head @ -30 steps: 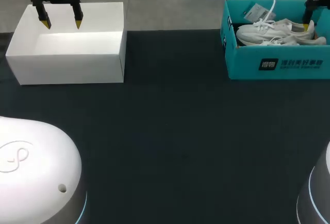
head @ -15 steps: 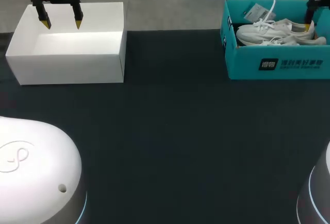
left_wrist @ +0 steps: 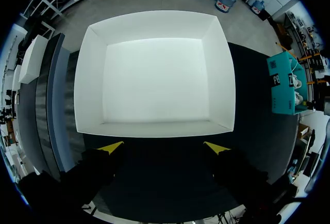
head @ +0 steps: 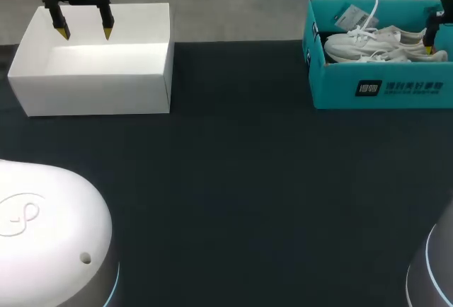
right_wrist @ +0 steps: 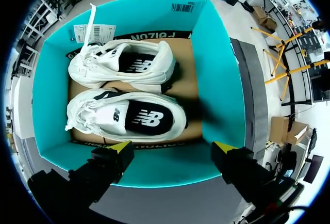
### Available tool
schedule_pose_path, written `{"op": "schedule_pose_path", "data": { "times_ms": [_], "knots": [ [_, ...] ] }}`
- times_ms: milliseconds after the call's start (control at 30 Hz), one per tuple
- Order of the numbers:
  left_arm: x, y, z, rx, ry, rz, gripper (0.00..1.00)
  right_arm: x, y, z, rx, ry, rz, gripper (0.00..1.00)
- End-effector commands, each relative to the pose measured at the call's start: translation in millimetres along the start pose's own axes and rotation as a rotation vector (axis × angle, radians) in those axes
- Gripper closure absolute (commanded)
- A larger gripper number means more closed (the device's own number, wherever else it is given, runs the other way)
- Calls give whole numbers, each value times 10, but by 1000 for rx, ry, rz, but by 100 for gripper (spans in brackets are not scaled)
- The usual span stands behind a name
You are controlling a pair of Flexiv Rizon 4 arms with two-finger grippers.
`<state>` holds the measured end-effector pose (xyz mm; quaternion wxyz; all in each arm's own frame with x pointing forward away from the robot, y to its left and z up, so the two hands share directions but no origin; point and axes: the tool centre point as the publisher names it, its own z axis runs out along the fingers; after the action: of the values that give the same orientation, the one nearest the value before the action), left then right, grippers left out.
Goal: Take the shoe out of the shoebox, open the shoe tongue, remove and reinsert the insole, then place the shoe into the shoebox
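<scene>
Since the pair of white shoes [right_wrist: 124,66] is sitting side by side in the teal shoebox [right_wrist: 219,79] at the far right of the worktop [head: 248,180], the very first step is what's in hand: getting one shoe lifted out. The right tool [right_wrist: 172,146] is held above the box's near wall, yellow tips spread wide and nothing gripped, with the nearer shoe [right_wrist: 129,116] lying just ahead of it. For the next move, the tool probably needs to be brought forward and down over that shoe and closed across its sides, so it can be raised clear of the wall. The left tool [left_wrist: 164,147] is parked wide apart and empty at the edge of a white box [left_wrist: 90,79], well away from all that. As for writing: a logo [right_wrist: 149,118] is printed inside each shoe, a barcode sticker [right_wrist: 181,7] is stuck on the far wall, a hang tag [right_wrist: 95,30] is seen by the far shoe, and dark print [head: 400,88] runs along the box front; none gets spelled out.
</scene>
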<state>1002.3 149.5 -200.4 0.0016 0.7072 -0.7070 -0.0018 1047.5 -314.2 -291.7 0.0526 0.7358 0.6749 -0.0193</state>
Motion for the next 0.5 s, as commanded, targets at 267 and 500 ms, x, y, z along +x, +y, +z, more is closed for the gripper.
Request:
{"op": "schedule_pose_path", "data": {
  "times_ms": [267, 500],
  "knots": [
    [-2, 6, -2, 1, 0, 0, 0, -28, 101, 418, 23, 23, -16, 0],
    [-2, 6, -2, 1, 0, 0, 0, -50, 143, 556, 32, 25, -12, 0]
  ]
}}
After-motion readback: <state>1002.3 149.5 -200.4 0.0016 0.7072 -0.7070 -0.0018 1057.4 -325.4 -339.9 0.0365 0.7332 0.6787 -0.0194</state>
